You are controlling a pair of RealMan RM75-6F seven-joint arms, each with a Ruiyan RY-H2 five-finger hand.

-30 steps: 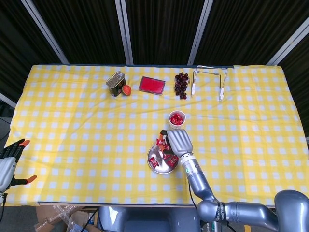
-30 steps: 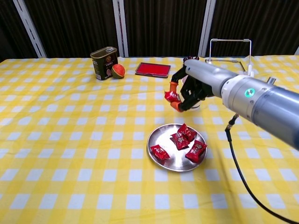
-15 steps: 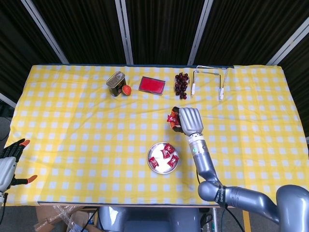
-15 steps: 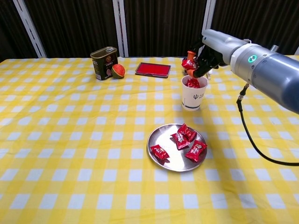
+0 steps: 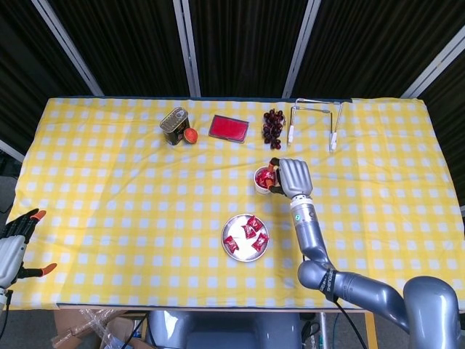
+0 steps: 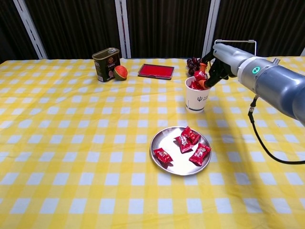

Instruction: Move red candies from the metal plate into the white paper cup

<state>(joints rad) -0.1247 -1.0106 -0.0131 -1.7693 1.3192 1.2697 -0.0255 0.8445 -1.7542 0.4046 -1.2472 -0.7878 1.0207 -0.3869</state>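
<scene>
Right hand pinching red wrapped candy over white paper cup rim, round metal plate near, open yellow checked counter left, left hand released at left edge

The right arm is smooth silver-grey metal with a round green light and a thin black cable. Both the right hand and left hand have black fingers with orange tips.

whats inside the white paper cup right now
Red candies fill the paper cup up to its rim; the right hand holds one more candy just above them. The cup wall hides how many lie underneath.
</scene>
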